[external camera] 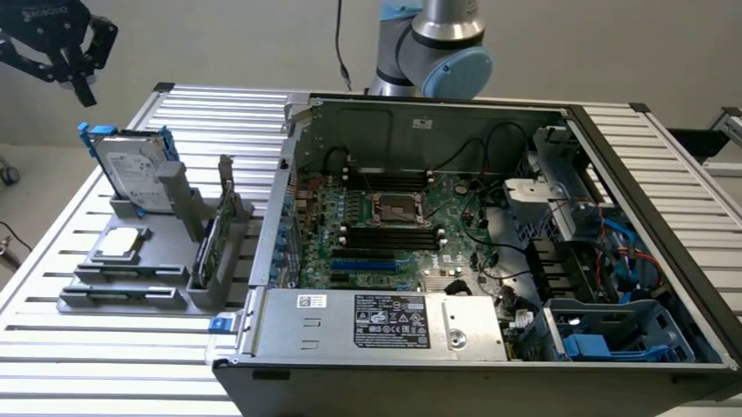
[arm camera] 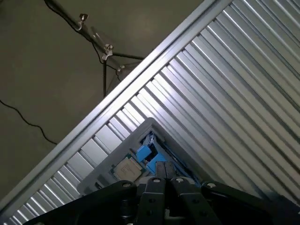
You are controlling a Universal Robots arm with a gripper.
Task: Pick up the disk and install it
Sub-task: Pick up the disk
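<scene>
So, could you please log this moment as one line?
gripper: shut, empty, over grey rack | disk: upright in rack, untouched | computer case: open

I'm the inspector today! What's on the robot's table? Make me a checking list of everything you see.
Surface: ribbed metal table.
Job's things: disk standing upright in the grey rack; open computer case beside it.
Clutter: square chip and circuit card in the same rack.
Grippers: gripper shut, empty, high up, apart from the disk.
Cables: black cables and blue cables inside the case; hanging cable behind.
Surroundings: plain wall; robot arm behind the case.
</scene>
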